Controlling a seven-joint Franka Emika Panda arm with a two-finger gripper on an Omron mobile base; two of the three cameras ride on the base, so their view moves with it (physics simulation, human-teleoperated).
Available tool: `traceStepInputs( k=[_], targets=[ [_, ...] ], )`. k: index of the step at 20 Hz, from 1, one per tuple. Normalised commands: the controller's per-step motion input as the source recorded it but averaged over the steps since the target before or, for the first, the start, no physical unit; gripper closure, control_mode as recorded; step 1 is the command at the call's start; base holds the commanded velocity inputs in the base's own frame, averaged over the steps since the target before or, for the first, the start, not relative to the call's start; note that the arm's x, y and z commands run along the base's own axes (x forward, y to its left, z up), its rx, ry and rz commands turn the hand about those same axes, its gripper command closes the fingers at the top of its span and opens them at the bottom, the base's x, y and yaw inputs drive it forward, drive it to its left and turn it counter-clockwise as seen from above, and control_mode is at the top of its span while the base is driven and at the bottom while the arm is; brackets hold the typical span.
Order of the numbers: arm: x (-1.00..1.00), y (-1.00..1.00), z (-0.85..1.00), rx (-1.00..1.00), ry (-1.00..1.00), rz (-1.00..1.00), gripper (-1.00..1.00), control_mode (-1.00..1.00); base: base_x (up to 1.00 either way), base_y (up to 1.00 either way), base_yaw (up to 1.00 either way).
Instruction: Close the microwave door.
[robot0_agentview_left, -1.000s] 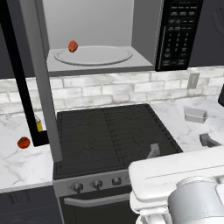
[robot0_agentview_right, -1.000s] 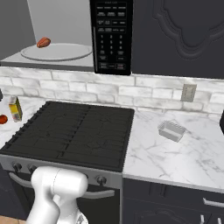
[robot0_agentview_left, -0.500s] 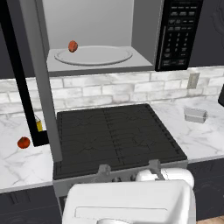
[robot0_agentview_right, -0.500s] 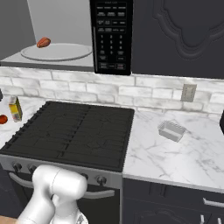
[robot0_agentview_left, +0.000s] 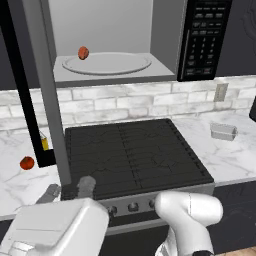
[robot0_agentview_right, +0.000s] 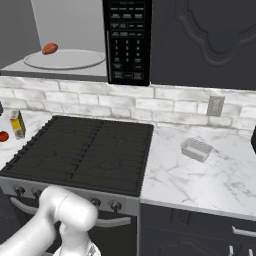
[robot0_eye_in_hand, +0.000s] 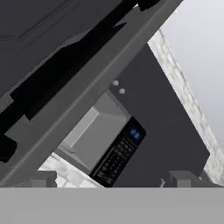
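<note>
**Door wide open, hand low and to its left side**

We see the big box-shaped microwave with light grey interior (robot0_agentview_left: 107, 45) mounted above the black stove with grated top (robot0_agentview_left: 132, 152), cavity exposed, a small red item (robot0_agentview_left: 83, 52) on its round pale turntable plate (robot0_agentview_left: 107, 64). The microwave door, a large flat panel w/ grey metal frame around black glass (robot0_agentview_left: 37, 85), stands swung out toward us, seen nearly edge-on at the left of the left base view. Its long axis here runs vertical; hinge side looks to be at the cavity's left edge, free edge nearest the base.

Our hand (robot0_agentview_left: 67, 189) sits low in front of the stove, just beside the door's lower end, w/ two grey fingers (robot0_agentview_left: 86, 186) apart and nothing between them, so it is spread and empty. In the hand view the cam looks up along the door frame (robot0_eye_in_hand: 94, 87) toward the black keypad panel (robot0_eye_in_hand: 118, 155).

Our judgement: door lies above and just left of the hand; the push must go rightward and back, from the door's outer face, to swing it shut. The marble bench (robot0_agentview_right: 210, 175) w/ a small clear tub (robot0_agentview_right: 195, 149) lies well apart.
</note>
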Motion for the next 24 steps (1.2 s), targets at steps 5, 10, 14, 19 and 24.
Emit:
traceStepInputs(
  k=[5,10,14,19,24],
  targets=[
    [0.78,0.58,-0.13,-0.03,0.0,0.0,-1.0,-1.0,0.0,0.0,0.0],
    [0.71,0.27,-0.02,0.0,0.0,0.0,-1.0,-1.0,0.0,0.0,0.0],
    [0.76,0.01,0.0,0.0,0.0,0.0,-1.0,-1.0,0.0,0.0,0.0],
    [0.53,-0.28,0.0,0.0,0.02,-0.01,-1.0,-1.0,0.0,0.0,0.0],
    [0.22,-0.59,0.0,-0.05,0.08,-0.12,-1.0,-1.0,0.0,0.0,0.0]
  ],
)
